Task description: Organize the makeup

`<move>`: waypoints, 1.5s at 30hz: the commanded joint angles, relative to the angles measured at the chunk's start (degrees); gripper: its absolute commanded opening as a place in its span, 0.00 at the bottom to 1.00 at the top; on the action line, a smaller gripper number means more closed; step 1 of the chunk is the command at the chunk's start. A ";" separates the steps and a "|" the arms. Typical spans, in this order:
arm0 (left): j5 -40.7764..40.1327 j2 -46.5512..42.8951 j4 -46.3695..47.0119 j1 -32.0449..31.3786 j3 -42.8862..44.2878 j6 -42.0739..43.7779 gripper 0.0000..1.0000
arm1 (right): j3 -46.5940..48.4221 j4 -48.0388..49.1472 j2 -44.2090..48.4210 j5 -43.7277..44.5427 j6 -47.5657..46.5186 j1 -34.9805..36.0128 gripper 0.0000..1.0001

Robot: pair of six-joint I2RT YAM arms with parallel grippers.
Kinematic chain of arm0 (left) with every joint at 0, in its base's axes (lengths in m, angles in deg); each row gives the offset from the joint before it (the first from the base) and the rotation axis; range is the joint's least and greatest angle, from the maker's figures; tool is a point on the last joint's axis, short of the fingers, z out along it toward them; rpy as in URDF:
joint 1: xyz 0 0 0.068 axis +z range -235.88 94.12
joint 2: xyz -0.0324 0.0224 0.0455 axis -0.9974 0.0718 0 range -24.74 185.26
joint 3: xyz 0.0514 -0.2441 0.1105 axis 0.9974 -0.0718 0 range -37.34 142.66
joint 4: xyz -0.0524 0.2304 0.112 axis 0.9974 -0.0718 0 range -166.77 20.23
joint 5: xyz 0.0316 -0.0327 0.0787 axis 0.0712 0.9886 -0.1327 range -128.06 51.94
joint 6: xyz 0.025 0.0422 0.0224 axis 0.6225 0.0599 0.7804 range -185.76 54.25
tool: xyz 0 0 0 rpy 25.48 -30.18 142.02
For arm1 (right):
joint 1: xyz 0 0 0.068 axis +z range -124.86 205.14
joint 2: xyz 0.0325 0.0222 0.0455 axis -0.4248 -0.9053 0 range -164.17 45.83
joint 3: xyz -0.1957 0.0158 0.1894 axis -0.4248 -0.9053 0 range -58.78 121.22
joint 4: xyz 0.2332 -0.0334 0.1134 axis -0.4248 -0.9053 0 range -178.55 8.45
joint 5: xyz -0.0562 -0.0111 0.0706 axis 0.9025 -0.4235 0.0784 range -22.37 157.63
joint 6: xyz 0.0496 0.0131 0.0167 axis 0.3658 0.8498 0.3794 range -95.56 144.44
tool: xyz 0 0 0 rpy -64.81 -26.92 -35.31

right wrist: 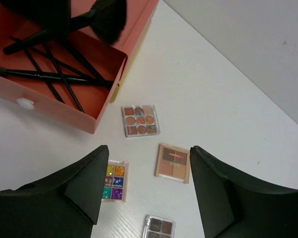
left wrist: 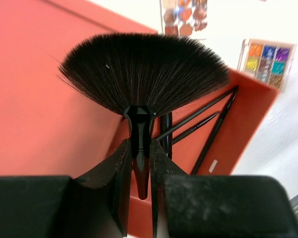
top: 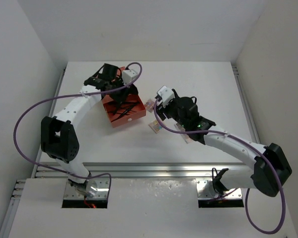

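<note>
Between the left jaws: the fan brush (left wrist: 141, 74) is gripped by its black handle just behind the ferrule. The left gripper (left wrist: 140, 158) is clenched on the stiff part, so the soft bristles are left free and uncrushed.
Just under the left gripper: the orange drawer box (left wrist: 39, 99) lies with its tray open. The brush is held above it, tilted toward the tray, which is judged to be the approach for laying it in.
In the tray beyond the held brush: the thin black brushes (left wrist: 203, 124) are lain crossed over one another. The long tools are thus gathered in one compartment.
Below the right gripper, toward the tray: the round-pan palette (right wrist: 140, 120) is lain flat on the table (right wrist: 213, 99), near the tray's corner but apart from it.
Nearly beneath the right jaws: the tan palette (right wrist: 173, 162) is lain face up, closest to the gap, and is judged the likeliest next pick.
Under the right fingers: the colourful palette (right wrist: 114, 180) and the grey palette (right wrist: 159, 228) are lain apart, the latter partly cut off at the view's edge.
Right gripper (right wrist: 148, 151): released, the jaws spread wide with nothing between them, poised above the loose palettes.
</note>
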 commanded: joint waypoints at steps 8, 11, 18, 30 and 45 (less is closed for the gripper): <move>-1.56 -0.39 0.65 -3.03 -3.40 1.19 0.00 | 1.11 -0.22 -0.31 0.43 0.97 -0.98 0.67; -2.27 1.02 -0.67 -3.64 -3.40 1.19 0.00 | 2.52 -0.74 -0.32 -0.53 1.14 -0.80 0.68; -4.73 1.64 -4.01 -3.11 -3.40 1.71 0.00 | 3.93 -2.77 -0.49 -2.20 0.79 -0.72 0.73; -8.15 2.17 -5.68 -3.11 -2.35 1.72 0.46 | 4.81 -3.82 -1.11 -2.64 1.14 -0.80 0.80; -1.23 1.03 -9.55 0.13 13.37 -2.05 0.50 | 8.06 -2.60 -7.69 -2.81 18.36 2.44 0.25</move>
